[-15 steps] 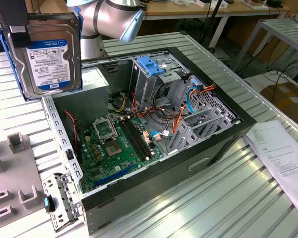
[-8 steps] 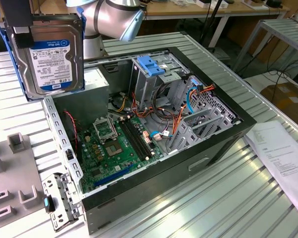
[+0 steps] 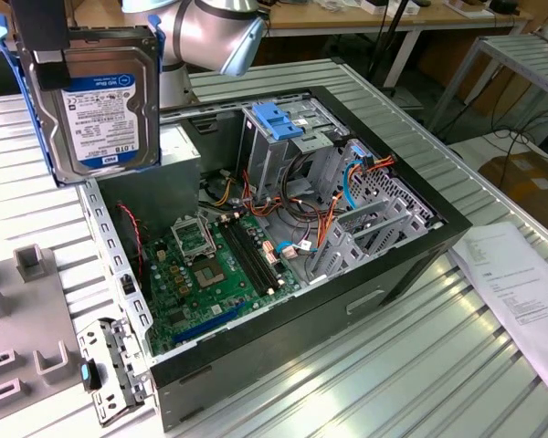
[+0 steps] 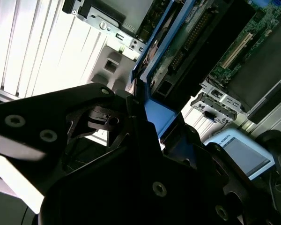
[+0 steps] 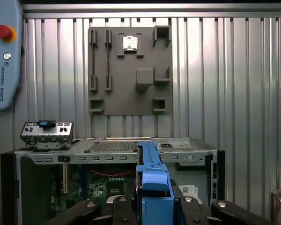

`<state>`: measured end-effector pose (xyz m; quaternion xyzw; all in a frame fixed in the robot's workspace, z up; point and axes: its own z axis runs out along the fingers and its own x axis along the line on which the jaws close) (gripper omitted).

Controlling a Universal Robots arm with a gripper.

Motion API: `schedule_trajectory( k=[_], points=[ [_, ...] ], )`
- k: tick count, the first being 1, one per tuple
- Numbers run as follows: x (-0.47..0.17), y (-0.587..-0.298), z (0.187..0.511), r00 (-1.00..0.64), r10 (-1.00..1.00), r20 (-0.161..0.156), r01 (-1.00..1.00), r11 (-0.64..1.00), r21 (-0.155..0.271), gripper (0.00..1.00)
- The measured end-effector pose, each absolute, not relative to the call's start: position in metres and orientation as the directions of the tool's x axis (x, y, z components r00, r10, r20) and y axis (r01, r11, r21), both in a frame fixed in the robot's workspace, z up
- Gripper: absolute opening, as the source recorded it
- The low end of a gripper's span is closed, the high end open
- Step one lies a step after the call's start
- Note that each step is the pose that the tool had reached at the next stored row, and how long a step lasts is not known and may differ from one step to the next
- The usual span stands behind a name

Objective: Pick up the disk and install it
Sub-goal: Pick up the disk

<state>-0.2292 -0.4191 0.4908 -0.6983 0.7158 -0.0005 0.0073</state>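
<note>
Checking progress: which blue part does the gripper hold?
The disk in its blue frame; the blue-tabbed cage sits in the case, the bracket lies outside it.

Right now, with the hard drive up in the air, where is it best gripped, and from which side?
At the short upper end, from above, jaws across its thin thickness, as the gripper holds the hard drive now: it hangs upright, leaving its lower end and blue carrier rails free.
</note>
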Motion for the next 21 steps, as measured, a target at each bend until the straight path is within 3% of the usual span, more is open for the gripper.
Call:
schedule_trajectory(
  k=[21],
  points=[
    [-0.208, -0.424, 0.491, -0.025, -1.000, -0.010, -1.000, 0.025, -0.011, 0.37]
  ],
)
